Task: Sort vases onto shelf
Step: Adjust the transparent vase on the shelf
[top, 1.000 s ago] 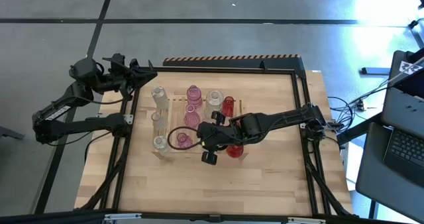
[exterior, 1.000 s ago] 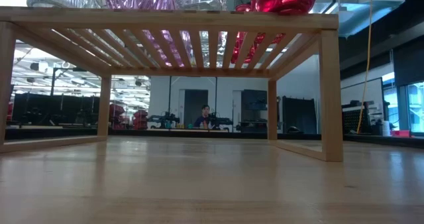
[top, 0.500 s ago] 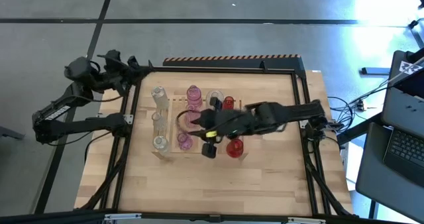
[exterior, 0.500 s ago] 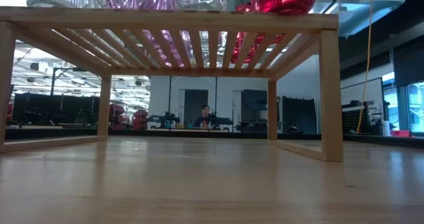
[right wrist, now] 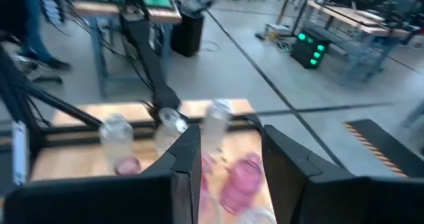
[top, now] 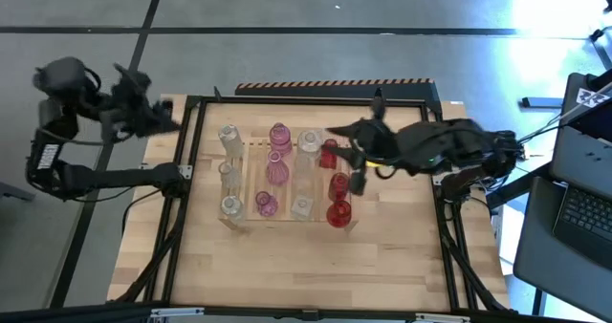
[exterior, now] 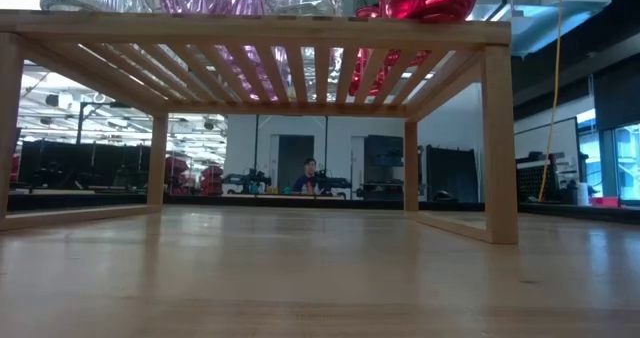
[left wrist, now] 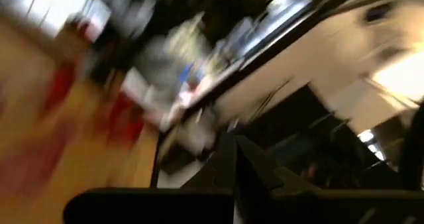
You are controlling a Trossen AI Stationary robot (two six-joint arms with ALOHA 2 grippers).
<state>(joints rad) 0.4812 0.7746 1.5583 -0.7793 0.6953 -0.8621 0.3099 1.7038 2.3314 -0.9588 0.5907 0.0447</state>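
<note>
Small red, pink and clear glass vases (top: pixel 277 168) stand in rows on the light slatted wooden shelf (top: pixel 251 184) mid-table. Right gripper (top: pixel 356 161) has pulled back off the shelf to its right edge, fingers apart, empty. Left gripper (top: pixel 164 122) has swung off-table, fingers together. Front tabletop (top: pixel 316 266) open.

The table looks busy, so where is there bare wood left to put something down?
The table is bare along its near edge, in front of the shelf, and right of the red vases. The shelf itself is crowded with vases, and the right gripper hangs beside its red end.
</note>
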